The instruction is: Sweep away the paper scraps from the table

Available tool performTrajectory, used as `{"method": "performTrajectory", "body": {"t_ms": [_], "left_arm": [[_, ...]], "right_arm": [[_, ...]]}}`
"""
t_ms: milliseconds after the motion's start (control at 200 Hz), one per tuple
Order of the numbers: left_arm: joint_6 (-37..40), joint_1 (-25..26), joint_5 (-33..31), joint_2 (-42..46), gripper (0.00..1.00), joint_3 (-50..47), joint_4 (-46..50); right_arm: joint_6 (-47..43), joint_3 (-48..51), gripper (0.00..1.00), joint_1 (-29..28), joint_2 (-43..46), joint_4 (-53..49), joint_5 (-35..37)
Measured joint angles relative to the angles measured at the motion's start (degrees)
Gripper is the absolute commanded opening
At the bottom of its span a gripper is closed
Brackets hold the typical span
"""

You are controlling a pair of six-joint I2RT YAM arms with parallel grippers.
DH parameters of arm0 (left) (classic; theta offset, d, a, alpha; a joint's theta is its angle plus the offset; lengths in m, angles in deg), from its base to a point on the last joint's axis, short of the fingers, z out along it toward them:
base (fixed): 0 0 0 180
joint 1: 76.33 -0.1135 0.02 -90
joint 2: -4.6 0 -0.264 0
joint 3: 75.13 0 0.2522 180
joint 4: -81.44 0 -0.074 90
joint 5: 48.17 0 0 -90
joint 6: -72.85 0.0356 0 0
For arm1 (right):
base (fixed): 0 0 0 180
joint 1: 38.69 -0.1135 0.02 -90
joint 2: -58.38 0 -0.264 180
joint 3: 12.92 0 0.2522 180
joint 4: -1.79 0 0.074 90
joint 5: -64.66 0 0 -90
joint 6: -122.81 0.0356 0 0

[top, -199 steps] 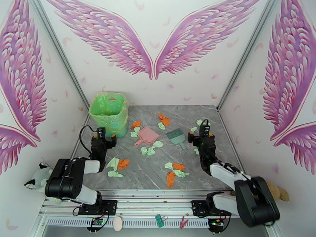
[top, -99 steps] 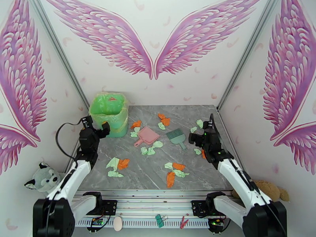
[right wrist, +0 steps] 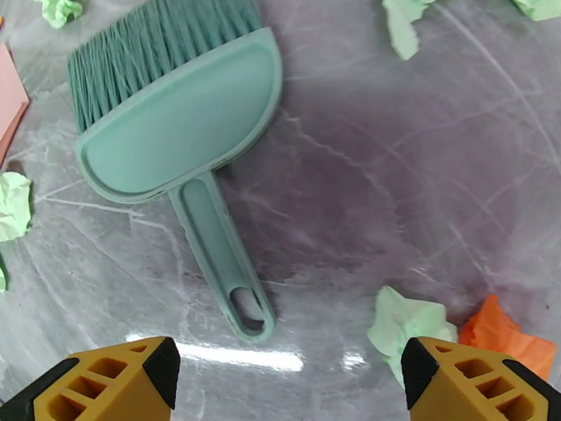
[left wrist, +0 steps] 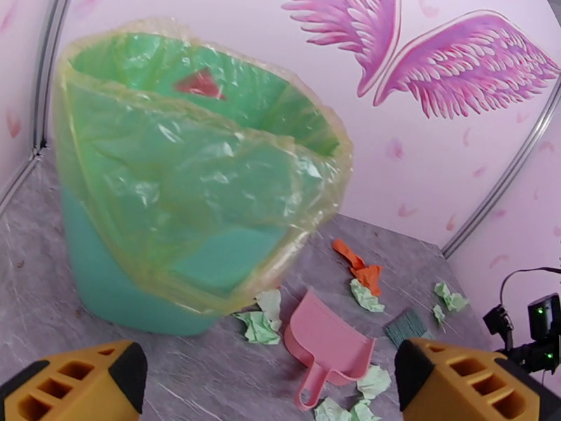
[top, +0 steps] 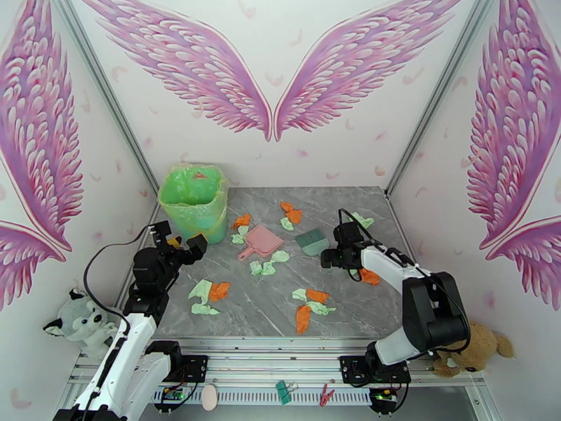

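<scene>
Paper scraps (right wrist: 408,325) lie beside right hand (right wrist: 287,384), seemingly not touching; jaws apart.

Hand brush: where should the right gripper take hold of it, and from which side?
The slim handle, from straight above, jaws straddling its width. The brush lies flat on the table with the handle pointing toward the open right gripper; the wide head looks too broad to pinch.

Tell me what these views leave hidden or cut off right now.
- Top view: the brush handle, covered by the right gripper.
- Top view: part of an orange scrap, overlapped by the right arm.
- Left wrist view: the bin bottom, hidden by its liner; the red patch inside is too unclear to name.
- Right wrist view: the dustpan, cut off by the left edge.
</scene>
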Motion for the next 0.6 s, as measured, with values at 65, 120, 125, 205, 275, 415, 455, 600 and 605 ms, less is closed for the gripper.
{"method": "performTrajectory", "body": {"t_ms": [65, 120, 125, 205, 275, 415, 455, 600, 605], "left_arm": [[-0.13, 0.52, 1.49, -0.11, 0.99, 0.0, 0.66], [-0.04, 1.14, 2.12, -0.33, 0.99, 0.02, 1.77], [-0.04, 1.2, 2.14, -0.35, 0.99, 0.02, 1.9], [0.17, 2.19, 2.29, -0.83, 0.99, 0.04, 3.67], [0.37, 2.99, 2.32, -1.05, 0.99, 0.04, 4.76], [1.05, 4.57, 2.36, -1.07, 0.99, 0.04, 5.57], [1.16, 4.76, 2.56, -1.09, 0.99, 0.02, 5.55], [1.16, 4.85, 4.24, -1.16, 0.99, -0.44, 4.52], [1.2, 4.85, 4.33, -1.18, 0.99, -0.48, 4.39]], "right_arm": [[-0.37, -1.11, 0.84, -1.2, -1.92, -0.26, -0.24], [-0.74, -2.19, 0.83, -2.01, -3.45, -0.37, -0.31], [-0.74, -2.32, 0.83, -2.12, -3.67, -0.39, -0.31], [-1.03, -4.15, 0.81, -2.95, -5.88, -0.48, -0.55], [-1.46, -5.18, 0.79, -3.1, -7.3, -0.33, -0.83], [-1.99, -6.23, 0.72, -3.1, -9.57, -0.31, -1.2], [-2.21, -6.4, 0.68, -3.1, -10.32, -0.37, -1.38], [-2.19, -7.65, 0.59, -3.06, -12.02, -1.03, -1.77], [-2.14, -7.67, 0.59, -3.06, -12.04, -1.01, -1.79]]}}
